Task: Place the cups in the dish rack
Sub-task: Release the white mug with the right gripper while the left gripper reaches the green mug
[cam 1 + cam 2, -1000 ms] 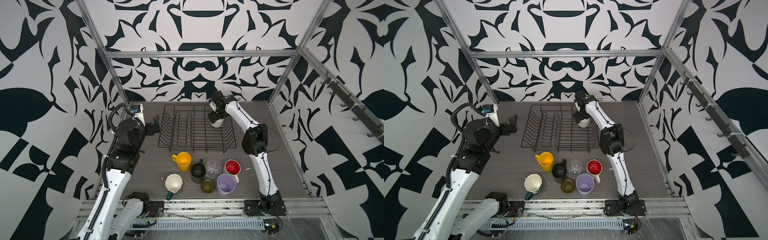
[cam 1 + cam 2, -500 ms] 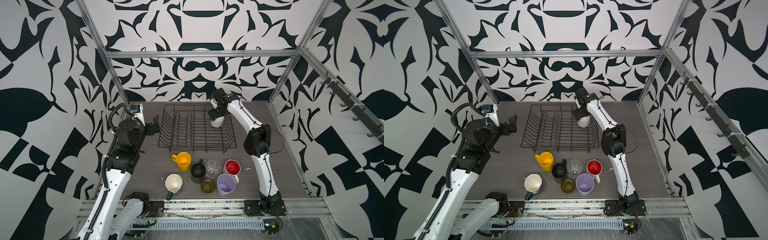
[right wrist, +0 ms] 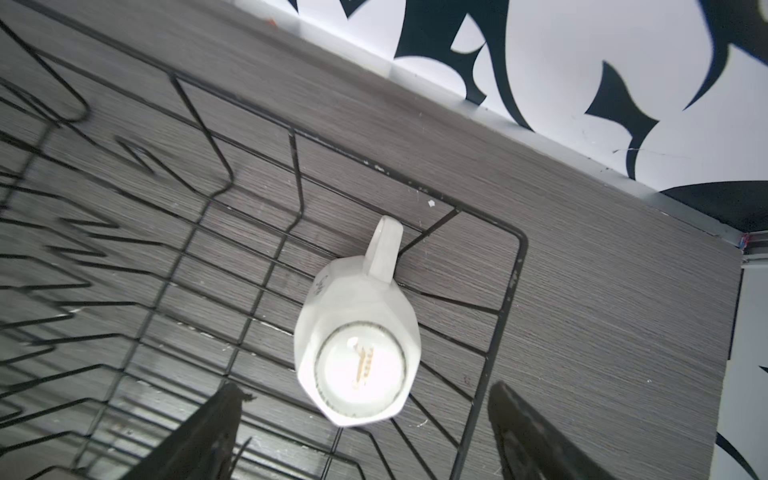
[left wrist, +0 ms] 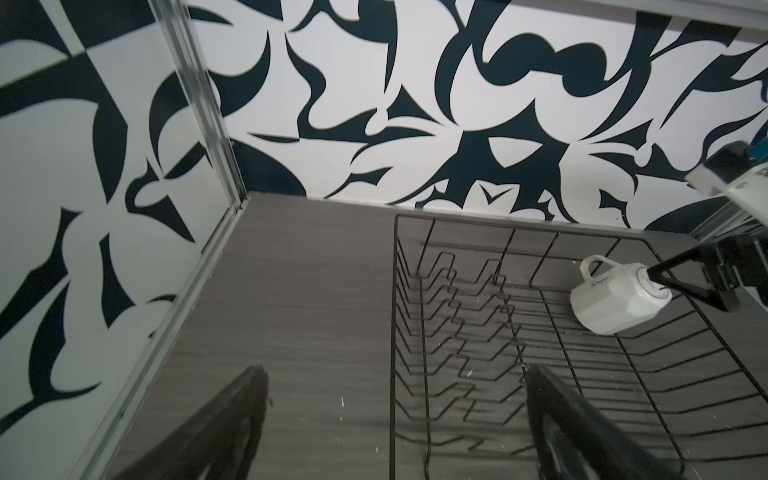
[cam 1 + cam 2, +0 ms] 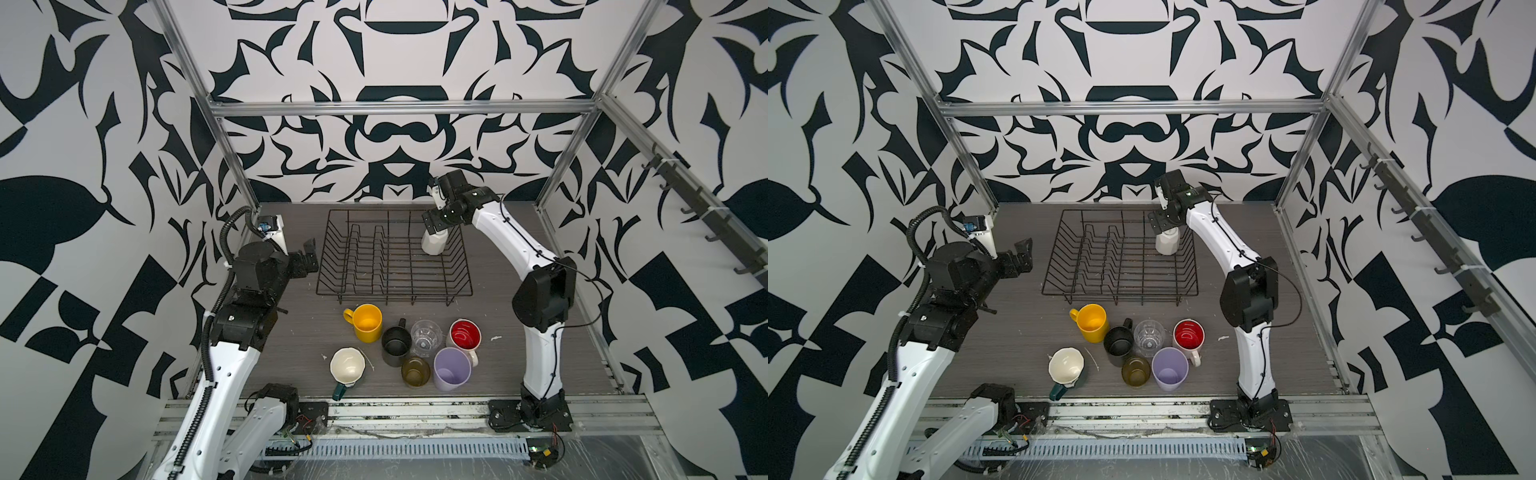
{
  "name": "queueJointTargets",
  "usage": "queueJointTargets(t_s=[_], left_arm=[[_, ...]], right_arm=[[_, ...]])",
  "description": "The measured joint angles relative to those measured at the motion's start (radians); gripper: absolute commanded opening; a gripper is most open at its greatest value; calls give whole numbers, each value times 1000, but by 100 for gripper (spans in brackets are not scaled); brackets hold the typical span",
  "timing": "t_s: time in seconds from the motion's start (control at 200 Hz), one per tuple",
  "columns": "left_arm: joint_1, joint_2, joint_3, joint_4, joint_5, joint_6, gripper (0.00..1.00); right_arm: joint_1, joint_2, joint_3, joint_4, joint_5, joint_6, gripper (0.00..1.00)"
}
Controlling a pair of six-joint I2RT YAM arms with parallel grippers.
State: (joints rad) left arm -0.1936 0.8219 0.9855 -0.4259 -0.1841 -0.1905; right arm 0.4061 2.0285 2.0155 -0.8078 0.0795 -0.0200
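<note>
Black-and-white patterned walls [image 5: 395, 62] enclose a grey counter [image 5: 299, 328]. The rack [image 5: 390, 266] stands far-centre, a white mug [image 5: 434, 244] upside down in its far right corner beneath the right pincer [image 5: 433, 221], spread apart; seven cups [image 5: 452, 369] cluster nearer. The left pincer [image 5: 306, 257], apart, hangs left of it, its fingers [image 4: 232, 419] partly cropped.

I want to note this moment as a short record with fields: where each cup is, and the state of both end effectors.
in rack: white mug, upside down, far right corner of dish rack
on table, mouths up: yellow mug, black mug, clear glass, red-lined mug, lilac tumbler, amber glass, teal mug
right end effector: open, over the white mug's base
left end effector: open, empty, left of the dish rack
cups left to load: seven
</note>
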Motion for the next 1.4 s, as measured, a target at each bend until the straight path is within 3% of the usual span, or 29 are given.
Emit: queueJointTargets(t_s=[0.195, 0.385, 0.685, 0.96, 1.399], left_arm=[[0, -40, 61, -243, 58, -93, 94], [0, -17, 75, -458, 194, -167, 89], [-32, 31, 35, -574, 381, -280, 79], [-234, 25, -41, -629, 364, -406, 75], [-352, -63, -152, -710, 334, -559, 61]], right_arm=[[0, -138, -149, 91, -58, 44, 95], [0, -206, -238, 161, -104, 82, 95], [0, -228, -304, 213, -138, 106, 95], [0, -241, -335, 232, -152, 117, 94], [0, -250, -368, 256, -170, 126, 94]])
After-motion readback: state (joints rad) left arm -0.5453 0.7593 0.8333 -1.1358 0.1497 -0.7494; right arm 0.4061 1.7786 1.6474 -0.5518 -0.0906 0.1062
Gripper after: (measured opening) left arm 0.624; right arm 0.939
